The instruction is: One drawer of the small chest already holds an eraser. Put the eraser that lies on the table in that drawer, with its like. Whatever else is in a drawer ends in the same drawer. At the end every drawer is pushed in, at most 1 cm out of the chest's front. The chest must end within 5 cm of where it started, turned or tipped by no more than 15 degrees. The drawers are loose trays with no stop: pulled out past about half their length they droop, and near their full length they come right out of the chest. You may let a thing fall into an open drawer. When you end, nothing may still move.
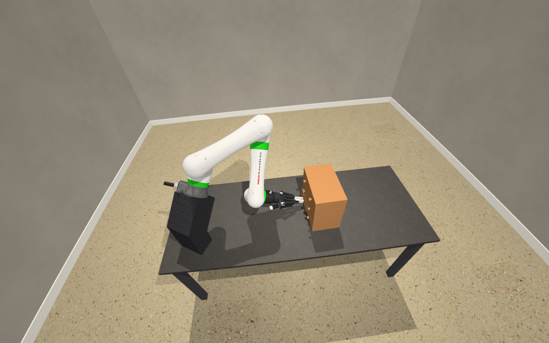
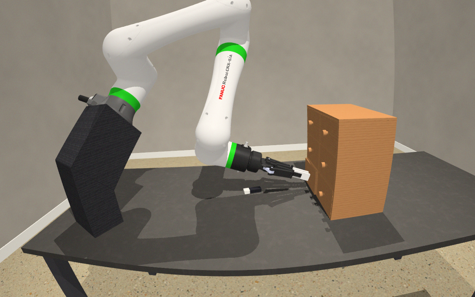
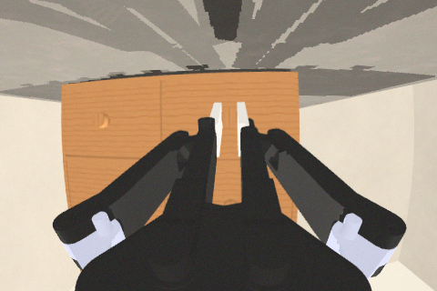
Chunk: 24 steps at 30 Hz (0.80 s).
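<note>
The orange chest (image 1: pixel 324 196) stands on the dark table, with six knobbed drawers facing my arm. My gripper (image 2: pixel 305 175) reaches level at the chest (image 2: pixel 350 160) and is shut on the knob of the bottom-row drawer (image 2: pixel 311 170) in the farther column. That drawer stands slightly out of the front. The other drawers look pushed in. In the wrist view my fingers stand narrow against the chest front (image 3: pixel 182 140), and the knob between them is hidden. The eraser (image 2: pixel 252 189), white with a black end, lies on the table below my wrist.
The black robot base (image 2: pixel 95 169) stands at the table's left end. The arm's elbow bends high over the table. The chest sits mid-table with the table edge (image 2: pixel 231 271) well in front.
</note>
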Each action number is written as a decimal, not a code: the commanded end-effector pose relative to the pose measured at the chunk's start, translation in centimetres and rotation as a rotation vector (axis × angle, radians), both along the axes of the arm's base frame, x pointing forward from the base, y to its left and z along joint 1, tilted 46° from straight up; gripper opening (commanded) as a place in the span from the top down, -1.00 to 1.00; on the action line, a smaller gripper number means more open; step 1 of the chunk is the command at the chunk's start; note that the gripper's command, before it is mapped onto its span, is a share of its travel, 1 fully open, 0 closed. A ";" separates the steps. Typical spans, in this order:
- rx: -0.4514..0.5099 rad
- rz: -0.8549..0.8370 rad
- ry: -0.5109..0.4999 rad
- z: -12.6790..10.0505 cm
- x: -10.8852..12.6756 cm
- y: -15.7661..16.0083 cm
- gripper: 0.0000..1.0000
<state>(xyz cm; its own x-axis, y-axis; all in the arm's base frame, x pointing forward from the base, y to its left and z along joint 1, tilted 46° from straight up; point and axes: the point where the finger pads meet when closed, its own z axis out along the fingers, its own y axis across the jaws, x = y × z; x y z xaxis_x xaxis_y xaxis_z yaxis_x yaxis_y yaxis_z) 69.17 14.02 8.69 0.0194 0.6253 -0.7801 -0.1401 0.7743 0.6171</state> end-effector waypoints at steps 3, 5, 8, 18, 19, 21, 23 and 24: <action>0.000 0.000 0.000 -0.1 -0.4 0.0 0.84; 0.000 0.000 0.000 -0.2 -0.6 0.1 0.84; 0.000 0.000 0.000 -0.4 -0.9 0.1 0.84; 0.000 0.000 0.000 -0.8 -2.1 0.3 0.84; 0.000 0.000 0.000 -0.8 -2.1 0.3 0.84; 0.000 0.000 0.000 -0.9 -2.4 0.3 0.84; 0.000 0.000 0.000 -1.0 -2.6 0.3 0.84; 0.000 0.000 0.000 -1.1 -2.8 0.4 0.84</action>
<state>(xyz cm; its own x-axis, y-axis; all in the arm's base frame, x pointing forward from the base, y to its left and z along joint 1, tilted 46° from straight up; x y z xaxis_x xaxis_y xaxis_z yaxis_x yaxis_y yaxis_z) 66.76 14.34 7.74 0.0195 0.6253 -0.7801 -0.1401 0.7743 0.6171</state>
